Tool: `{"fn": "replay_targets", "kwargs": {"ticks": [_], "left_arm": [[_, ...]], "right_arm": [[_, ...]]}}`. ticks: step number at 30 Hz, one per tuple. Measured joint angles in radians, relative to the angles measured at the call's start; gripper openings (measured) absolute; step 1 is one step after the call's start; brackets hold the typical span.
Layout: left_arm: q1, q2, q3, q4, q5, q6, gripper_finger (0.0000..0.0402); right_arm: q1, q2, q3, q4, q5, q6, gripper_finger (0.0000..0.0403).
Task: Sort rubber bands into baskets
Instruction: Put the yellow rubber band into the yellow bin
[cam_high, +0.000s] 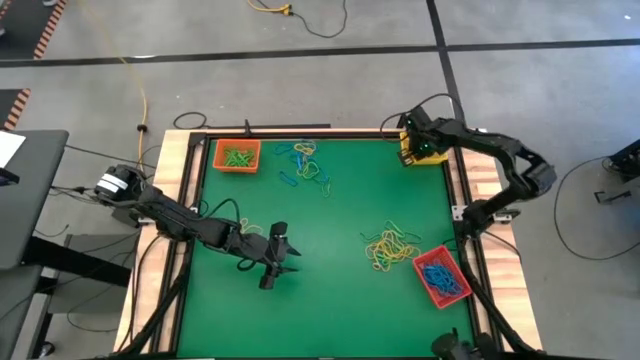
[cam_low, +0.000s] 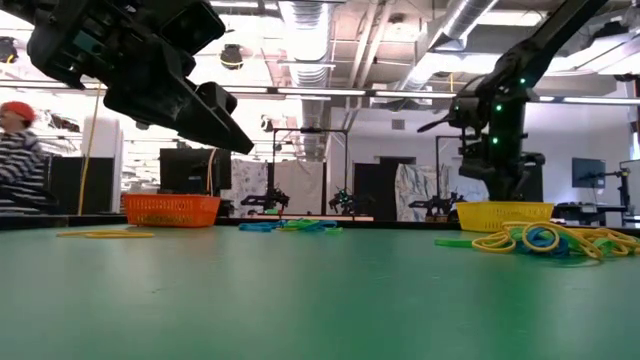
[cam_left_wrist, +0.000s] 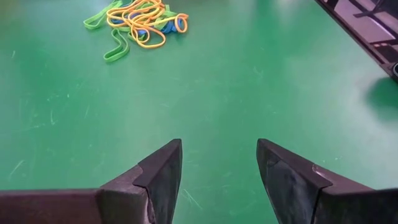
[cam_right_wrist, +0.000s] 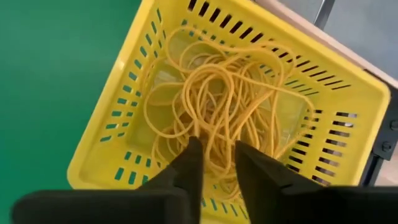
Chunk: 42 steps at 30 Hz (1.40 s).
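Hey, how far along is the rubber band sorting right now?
Partly done. The yellow basket holds yellow bands, the orange basket green ones, the red basket blue ones. In hand: the right end effector sits over the yellow basket, fingers slightly apart above the bands. Left: a mixed pile near the orange basket and another pile beside the red one. The left end effector hovers open over bare mat.

My arms: two, dark, jointed, with black cables running along the links.
My left gripper (cam_left_wrist: 219, 180): two dark wedge-shaped fingers (cam_left_wrist: 163, 177) with matte, angular faces.
My right gripper (cam_right_wrist: 214, 168): two dark tapered fingers.
My right wrist (cam_low: 497, 105): small green lights.
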Motion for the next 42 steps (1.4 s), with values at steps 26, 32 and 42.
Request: {"fn": "replay_targets", "kwargs": {"ticks": [26, 32, 42], "left_arm": [[0.001, 0.0, 0.0, -0.161, -0.21, -0.056, 0.0197], [0.018, -0.019, 0.001, -0.305, -0.262, -0.191, 0.0196], [0.025, -0.194, 0.001, -0.684, -0.272, -0.499, 0.0196]], "right_arm": [[0.658, -0.316, 0.0, 0.166, -0.108, 0.053, 0.0224], [0.898, -0.231, 0.0, 0.373, -0.04, 0.016, 0.0224], [1.055, -0.003, 0.0, 0.625, 0.025, -0.105, 0.0223]]}}
